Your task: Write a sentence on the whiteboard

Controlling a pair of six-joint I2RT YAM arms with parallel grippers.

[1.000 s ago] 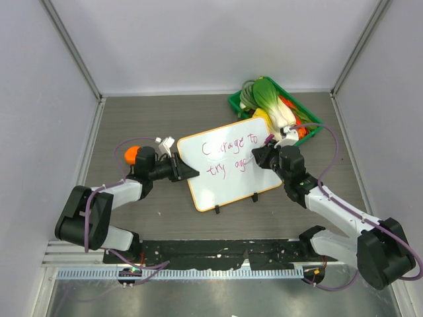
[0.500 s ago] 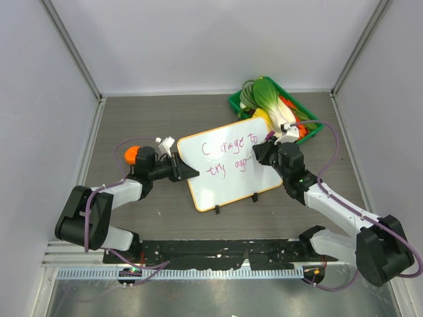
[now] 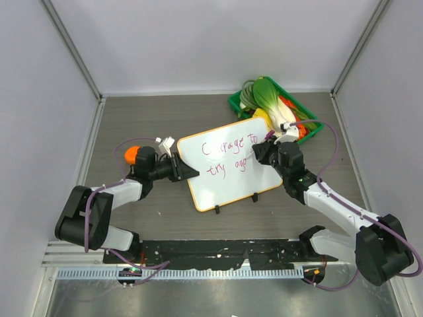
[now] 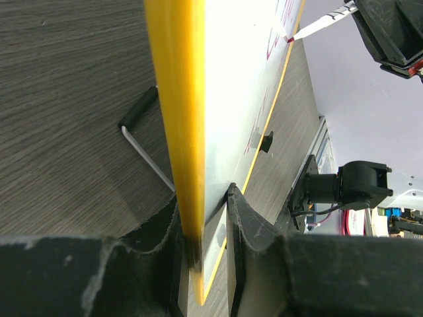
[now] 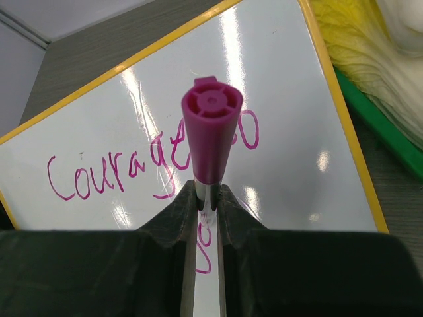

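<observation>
Left gripper [image 3: 190, 172]: clenching the whiteboard [image 3: 228, 190] at 9 o'clock.
Right gripper [image 5: 206, 197]: grasping a marker [image 5: 211, 129] at 3 o'clock.
Sentence [image 5: 119, 173]: running in two lines.

The left gripper [image 4: 201, 221] has its jaws closed on the yellow-framed edge of the whiteboard [image 4: 228, 79], seen almost edge-on. A marker [image 4: 322, 22] tip meets the board beside purple writing [image 4: 273, 41] too foreshortened to read. A black-tipped wire leg [image 4: 142, 135], possibly the board's stand, reaches the wood-grain tabletop [image 4: 66, 99].
</observation>
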